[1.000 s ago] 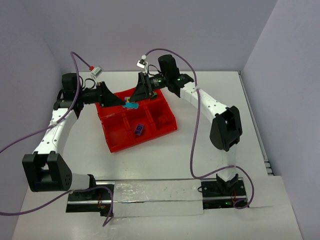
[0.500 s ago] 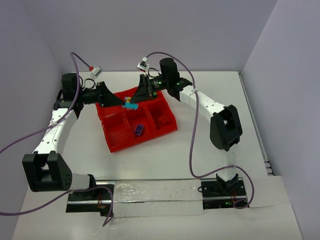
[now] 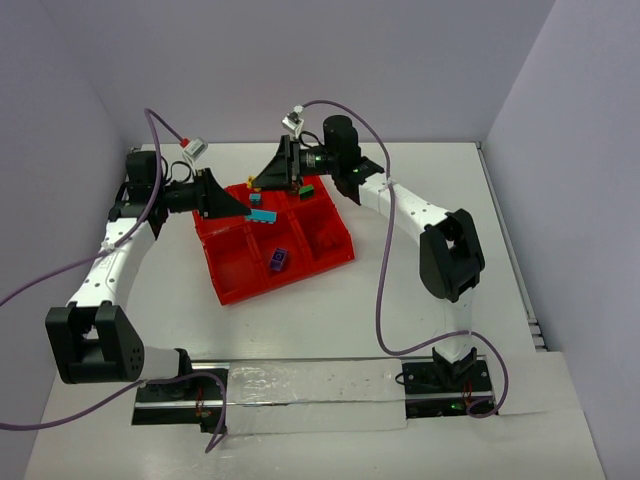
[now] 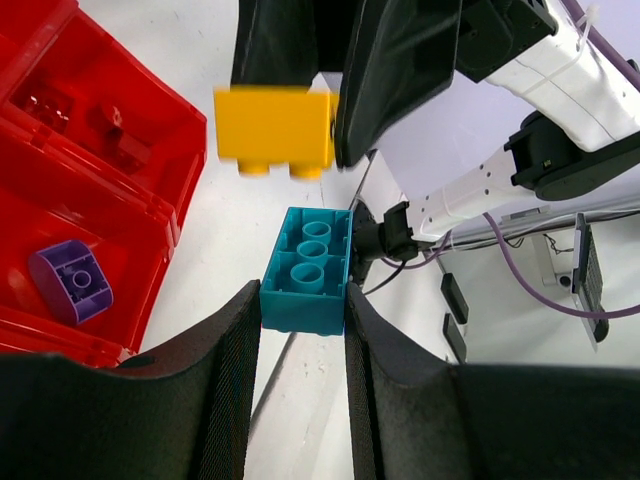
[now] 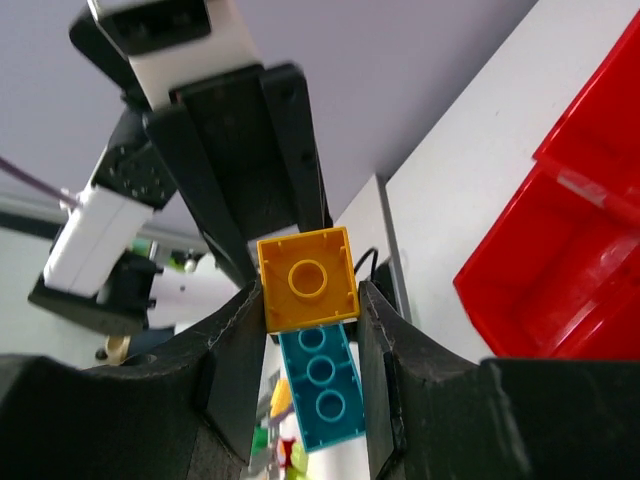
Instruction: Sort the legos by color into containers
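Observation:
My left gripper (image 3: 248, 212) is shut on a light blue brick (image 3: 264, 215) and holds it above the back left part of the red tray (image 3: 235, 285). In the left wrist view the blue brick (image 4: 308, 270) sits between my fingertips, underside towards the camera. My right gripper (image 3: 257, 190) is shut on a yellow brick (image 3: 255, 199), just behind the blue one and apart from it. In the right wrist view the yellow brick (image 5: 307, 278) is clamped between my fingers, with the blue brick (image 5: 322, 385) beyond it.
A purple brick (image 3: 277, 260) lies in a front middle compartment and also shows in the left wrist view (image 4: 72, 283). Red bricks (image 4: 118, 135) lie in another compartment. A green brick (image 3: 307, 190) lies at the tray's back right. The tray wall (image 5: 570, 250) is right of my right gripper.

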Tool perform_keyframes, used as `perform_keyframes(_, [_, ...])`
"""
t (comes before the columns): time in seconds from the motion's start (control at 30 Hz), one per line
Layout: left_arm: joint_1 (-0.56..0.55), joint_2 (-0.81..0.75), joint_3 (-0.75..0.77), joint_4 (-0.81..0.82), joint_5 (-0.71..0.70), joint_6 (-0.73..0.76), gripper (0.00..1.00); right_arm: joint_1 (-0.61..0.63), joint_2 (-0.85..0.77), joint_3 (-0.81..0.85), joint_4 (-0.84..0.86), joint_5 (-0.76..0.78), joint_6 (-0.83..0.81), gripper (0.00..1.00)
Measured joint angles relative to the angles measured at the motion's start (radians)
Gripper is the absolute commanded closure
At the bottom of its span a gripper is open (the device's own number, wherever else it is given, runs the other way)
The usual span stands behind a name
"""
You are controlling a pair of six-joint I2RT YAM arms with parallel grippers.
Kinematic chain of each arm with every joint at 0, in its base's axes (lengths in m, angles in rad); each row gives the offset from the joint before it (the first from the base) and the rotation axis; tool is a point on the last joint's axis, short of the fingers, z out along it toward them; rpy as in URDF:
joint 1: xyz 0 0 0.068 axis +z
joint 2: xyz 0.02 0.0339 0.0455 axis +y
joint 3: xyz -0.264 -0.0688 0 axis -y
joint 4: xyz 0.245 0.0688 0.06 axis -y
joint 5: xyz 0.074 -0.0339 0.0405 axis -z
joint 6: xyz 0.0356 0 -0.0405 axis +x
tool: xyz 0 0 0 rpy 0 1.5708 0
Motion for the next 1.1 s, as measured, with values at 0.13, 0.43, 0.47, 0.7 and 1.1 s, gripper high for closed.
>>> perform_keyframes(0.13, [0.000,0.000,-0.008,-0.007,-0.001,0.000,1.00,-0.001,0.000,0.000,0.019,0.069,0.042,1.00])
perform_keyframes(0.43, [0.003,0.022,-0.002,-0.035,-0.168,-0.031,1.00,-0.090,-0.022,0.032,-0.169,0.346,-0.001,1.00])
perform_keyframes(0.47, [0.003,0.043,0.005,-0.035,-0.196,-0.045,1.00,-0.111,-0.031,0.039,-0.198,0.381,-0.014,1.00])
perform_keyframes(0.7, [0.004,0.250,0.123,-0.045,-0.455,-0.177,1.00,-0.240,-0.183,0.034,-0.351,0.549,-0.113,1.00])
perform_keyframes(1.1, [-0.038,0.455,0.365,-0.077,-0.834,-0.240,1.00,-0.260,-0.424,-0.118,-0.511,0.630,-0.285,1.00])
